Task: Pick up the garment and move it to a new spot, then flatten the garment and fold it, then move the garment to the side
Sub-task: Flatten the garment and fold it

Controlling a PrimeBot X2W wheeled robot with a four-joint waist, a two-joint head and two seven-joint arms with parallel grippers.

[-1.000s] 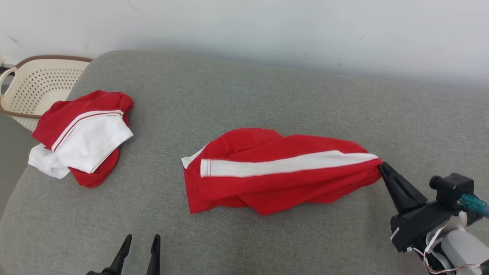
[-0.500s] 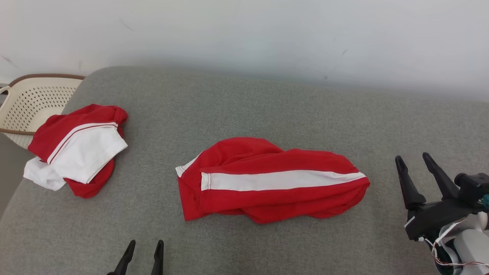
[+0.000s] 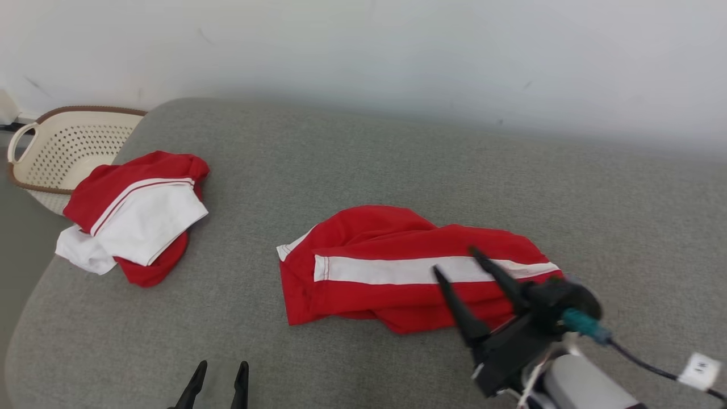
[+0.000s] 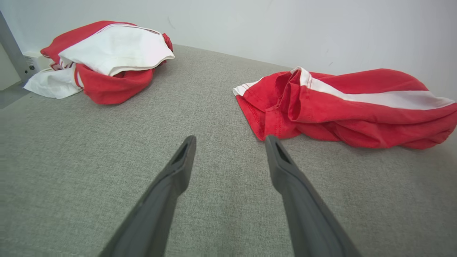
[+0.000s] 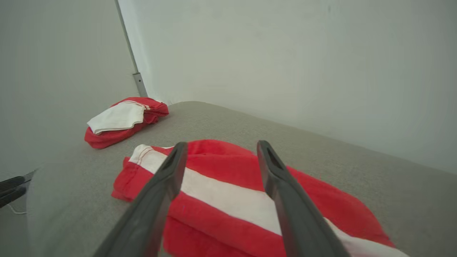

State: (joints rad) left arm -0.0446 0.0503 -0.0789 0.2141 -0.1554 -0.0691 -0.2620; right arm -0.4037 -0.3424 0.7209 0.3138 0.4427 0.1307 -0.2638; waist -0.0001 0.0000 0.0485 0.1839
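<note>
The red garment [image 3: 397, 267] lies near the middle of the grey cushion [image 3: 363, 165]. Its long axis runs left to right across the cushion, and a white stripe [image 3: 386, 270] runs the same way along its top. The squared, stitched end of the stripe points toward the cushion's left side, and the narrower end points toward its right side. In the head view that right end is partly covered by the right gripper [image 3: 454, 260], whose jaws are spread and hold nothing. Its fingers lie over the stripe, but from here it is hard to say whether they touch the cloth. The right wrist view looks along the stripe toward the cushion's left. It shows the open fingers [image 5: 171, 171] over the fabric, with the near part of the garment cut off by the bottom edge. The left gripper [image 3: 222, 366] sits at the cushion's front edge, well apart from the garment, with its jaws also spread and empty. The left wrist view shows what the head view flattens: the cloth at the garment's left end is bunched in rolled layers, and its far end runs off the frame. A second red and white garment [image 3: 136, 216] is heaped on the cushion's left edge. A cream perforated basket [image 3: 34, 133] stands just beyond it, partly hidden by the cushion.
</note>
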